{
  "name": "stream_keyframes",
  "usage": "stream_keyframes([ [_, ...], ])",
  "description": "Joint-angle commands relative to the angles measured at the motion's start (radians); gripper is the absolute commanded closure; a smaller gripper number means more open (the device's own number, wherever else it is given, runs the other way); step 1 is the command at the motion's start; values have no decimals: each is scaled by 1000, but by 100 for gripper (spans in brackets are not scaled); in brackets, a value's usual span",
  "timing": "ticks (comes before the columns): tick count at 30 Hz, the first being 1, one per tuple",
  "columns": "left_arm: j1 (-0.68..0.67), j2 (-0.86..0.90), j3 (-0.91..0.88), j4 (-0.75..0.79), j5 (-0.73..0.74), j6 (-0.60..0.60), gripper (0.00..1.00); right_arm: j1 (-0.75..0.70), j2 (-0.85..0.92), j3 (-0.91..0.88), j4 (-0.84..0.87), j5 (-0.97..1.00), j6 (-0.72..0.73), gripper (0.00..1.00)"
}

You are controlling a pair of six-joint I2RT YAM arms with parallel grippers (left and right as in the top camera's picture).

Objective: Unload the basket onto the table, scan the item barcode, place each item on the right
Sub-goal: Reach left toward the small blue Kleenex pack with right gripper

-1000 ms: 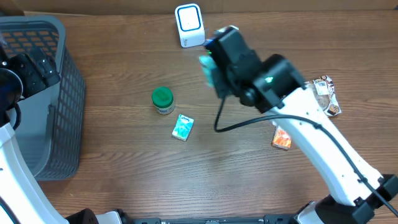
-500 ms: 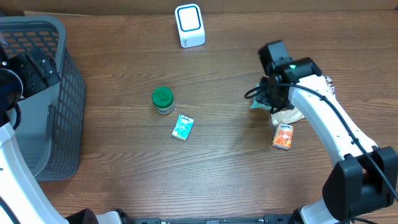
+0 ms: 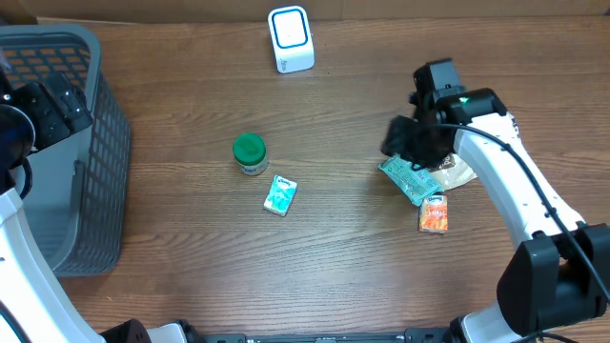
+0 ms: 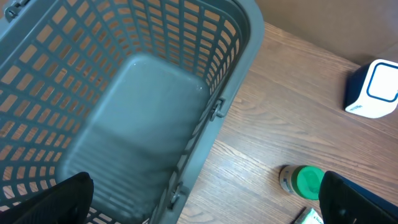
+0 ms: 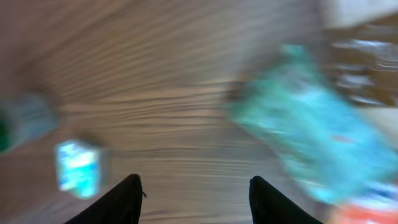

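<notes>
I am hovering my right end effector (image 5: 196, 198), half-spread and empty, close above the teal packet (image 3: 408, 181) lying on the bench (image 3: 334, 248) beside the orange packet (image 3: 434, 212); rising straight should avoid dragging it.

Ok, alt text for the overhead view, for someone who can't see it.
The right gripper hangs over the end of a teal packet lying on the table, beside an orange packet. A white scanner stands at the far edge, a green-lidded jar and small teal pack mid-table, a grey basket at left.

A grey basket (image 3: 95, 143) stands well apart from a green-lidded jar (image 3: 249, 151).
</notes>
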Motion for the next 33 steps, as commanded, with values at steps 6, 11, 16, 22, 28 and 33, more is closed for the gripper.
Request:
stream_keyframes([
  [6, 4, 1, 7, 4, -6, 16, 0, 238, 0, 12, 105, -179, 20, 70],
  [11, 4, 1, 7, 3, -6, 16, 0, 377, 50, 5, 202, -143, 140, 90],
  [16, 4, 1, 7, 4, -6, 16, 0, 464, 120, 5, 281, -114, 215, 96],
  [22, 4, 1, 7, 4, -6, 16, 0, 542, 205, 5, 401, -85, 220, 96],
  [28, 4, 1, 7, 3, -6, 16, 1, 602, 292, 5, 481, -31, 220, 96],
  [33, 4, 1, 7, 3, -6, 16, 0, 619, 337, 5, 484, 0, 217, 96],
])
